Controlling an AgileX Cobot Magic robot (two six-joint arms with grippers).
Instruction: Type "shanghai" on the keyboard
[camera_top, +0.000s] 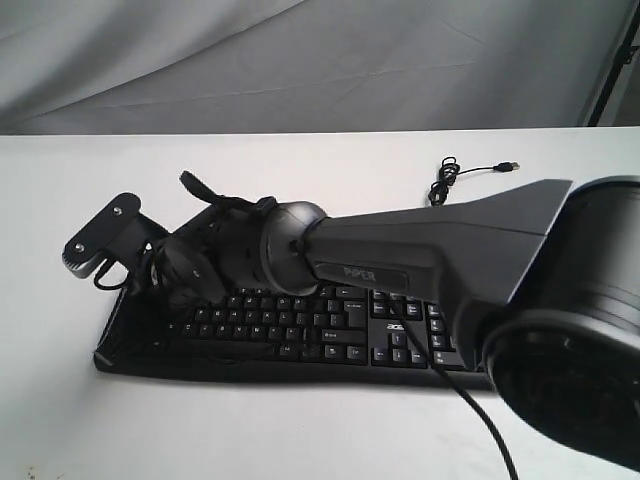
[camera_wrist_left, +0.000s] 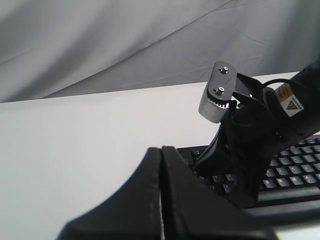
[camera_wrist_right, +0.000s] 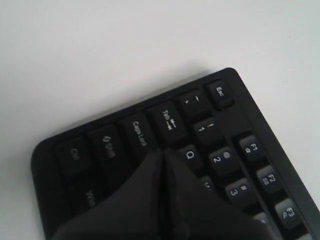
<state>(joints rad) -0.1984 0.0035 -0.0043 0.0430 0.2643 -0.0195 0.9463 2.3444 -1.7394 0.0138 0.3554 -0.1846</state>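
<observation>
The black keyboard (camera_top: 330, 335) lies across the white table, with its acer logo near the number pad. My right arm reaches across it to its left end. The right gripper (camera_wrist_right: 162, 151) is shut, with nothing between its fingers. Its tips sit on the key area beside Caps Lock (camera_wrist_right: 140, 133) and below Q (camera_wrist_right: 190, 155), hiding the key under them. In the exterior view the right gripper (camera_top: 195, 298) is mostly hidden by its own wrist. The left gripper (camera_wrist_left: 161, 148) is shut and empty, held off the keyboard's (camera_wrist_left: 295, 170) left end. It is out of the exterior view.
The keyboard's thin USB cable (camera_top: 445, 180) lies coiled on the table (camera_top: 300, 430) behind the keyboard. The right arm's wrist camera (camera_wrist_left: 217, 95) juts out past the keyboard's left end. A grey cloth backdrop (camera_top: 300, 60) hangs behind, with a black pole (camera_top: 615, 60) at far right.
</observation>
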